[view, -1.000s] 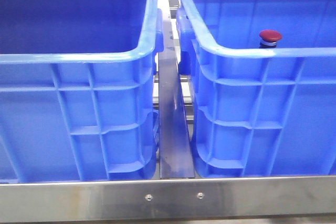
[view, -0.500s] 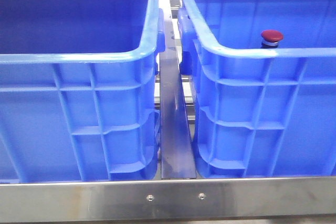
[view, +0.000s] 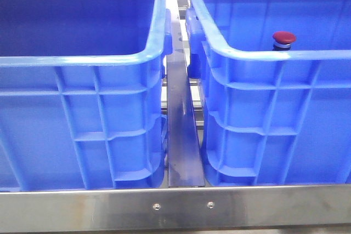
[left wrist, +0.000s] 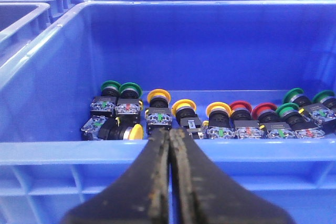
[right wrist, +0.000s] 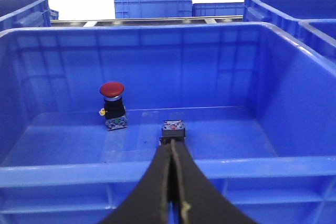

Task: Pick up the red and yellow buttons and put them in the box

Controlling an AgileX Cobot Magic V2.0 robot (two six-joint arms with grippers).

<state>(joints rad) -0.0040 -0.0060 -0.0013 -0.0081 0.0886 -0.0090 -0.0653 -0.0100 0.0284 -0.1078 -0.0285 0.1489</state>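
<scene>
Your left gripper is pinched shut and holds nothing, at the near rim of a big blue plastic crate with yellow, red and green push buttons lying inside. Your right gripper is shut and empty too. In its big blue plastic box, a red round-topped push button stands upright.

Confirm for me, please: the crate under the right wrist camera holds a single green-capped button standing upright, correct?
Not quite: the cap is red, not green. The right wrist view shows the red button standing upright in the crate, and the front view shows the same red cap.
</scene>
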